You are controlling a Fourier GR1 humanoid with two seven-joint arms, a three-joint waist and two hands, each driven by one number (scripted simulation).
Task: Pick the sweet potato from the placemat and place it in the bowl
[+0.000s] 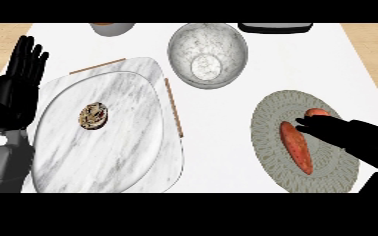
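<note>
At the near right, the right hand [341, 136] reaches in over the round grey placemat [275, 111], its fingers extended and relaxed with the tips beside the orange sweet potato [297, 147], which lies lengthwise on the mat; a second small orange piece [318, 112] shows just beyond the fingers. Further left and farther off, the marbled bowl [207, 54] stands on the white tabletop [295, 60], well apart from the mat. At the left edge the left hand [21, 80] rests spread, fingers up, beside a marble plate [96, 135] carrying a small brown item [94, 116].
</note>
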